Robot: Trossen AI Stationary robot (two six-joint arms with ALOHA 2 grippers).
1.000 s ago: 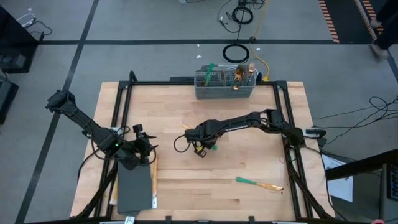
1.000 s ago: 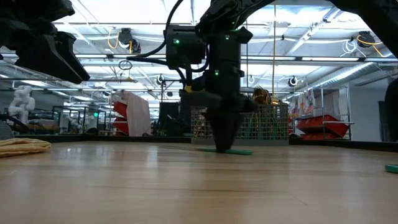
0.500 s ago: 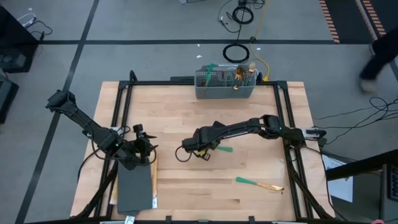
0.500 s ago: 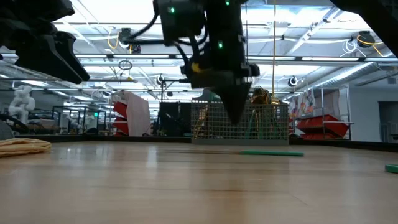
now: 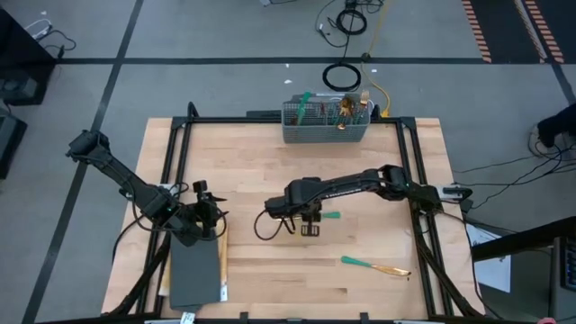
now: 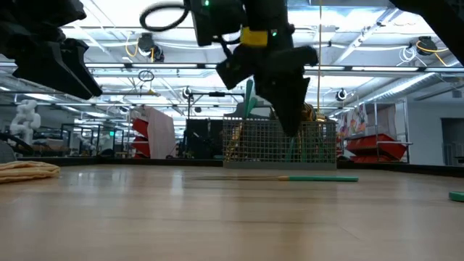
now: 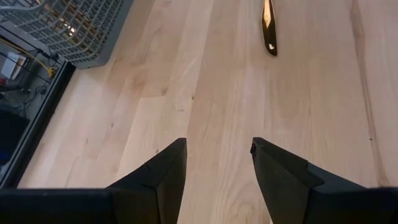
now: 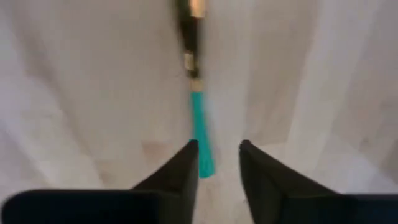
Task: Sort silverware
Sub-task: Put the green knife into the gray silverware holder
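The silverware has gold heads and teal handles. One piece (image 5: 330,215) lies flat on the table at mid-table, seen as a teal bar (image 6: 319,178) in the low view. My right gripper (image 5: 308,227) hangs above the table just left of it (image 6: 293,123), fingers a little apart and holding nothing. In the right wrist view the piece's handle (image 8: 199,134) shows below and beyond the fingertips (image 8: 219,163). A second piece (image 5: 373,265) lies near the table's right near corner. Several more stand in the wire basket (image 5: 326,121). My left gripper (image 5: 214,219) waits open at the table's left.
The grey wire basket (image 6: 279,145) sits at the middle of the far edge. A dark grey mat (image 5: 193,274) and a yellowish cloth (image 6: 29,170) lie at the left near corner by the left arm. A gold head (image 7: 268,28) shows ahead of the left gripper (image 7: 219,165).
My right gripper has risen from the table, where its fingertips stood on the teal-handled piece, and now hangs clear of it. The piece has slid a little toward the table's right edge and lies flat on the wood.
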